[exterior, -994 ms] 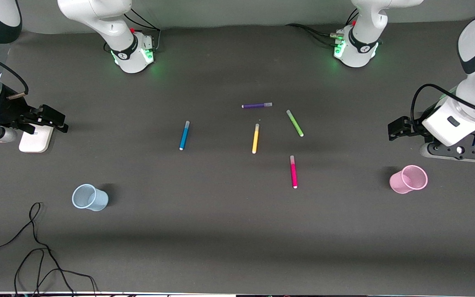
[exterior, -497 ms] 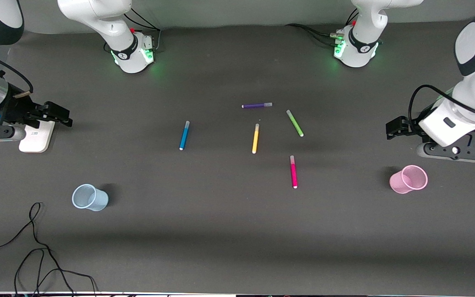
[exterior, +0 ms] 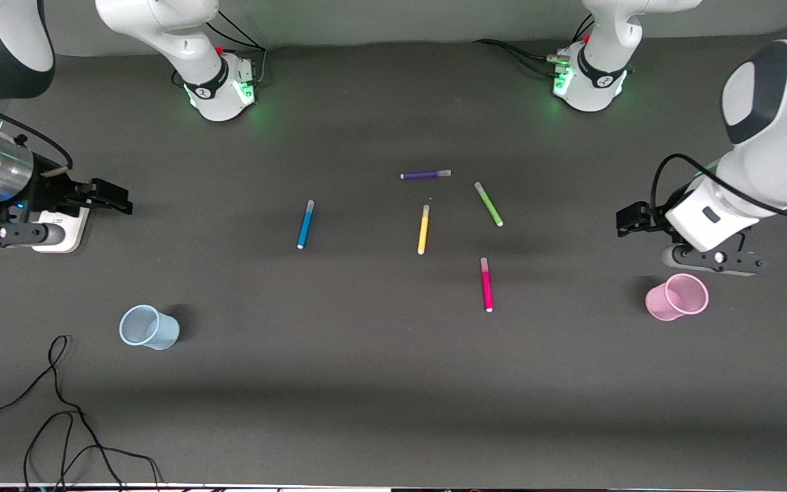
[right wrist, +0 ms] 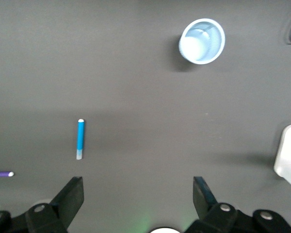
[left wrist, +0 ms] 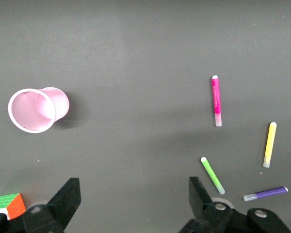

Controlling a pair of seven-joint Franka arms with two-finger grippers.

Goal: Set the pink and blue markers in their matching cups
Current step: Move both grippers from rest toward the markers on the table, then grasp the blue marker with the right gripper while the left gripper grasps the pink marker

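Nothing is placed yet: the slim magenta-pink marker (exterior: 486, 285) and mid-blue marker (exterior: 305, 224) lie mid-desk, well apart from the empty translucent pink cup (exterior: 677, 297) and pale blue cup (exterior: 149, 327). The left pincer (exterior: 629, 220) and right pincer (exterior: 115, 198) hang open, empty.

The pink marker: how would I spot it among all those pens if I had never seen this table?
Start at the pink cup standing toward the left arm's end of the table, then look toward the cluster of pens in the middle. The pink marker is the pen of that cluster nearest the front camera, lying apart from the yellow pen and green pen. It alone is magenta.
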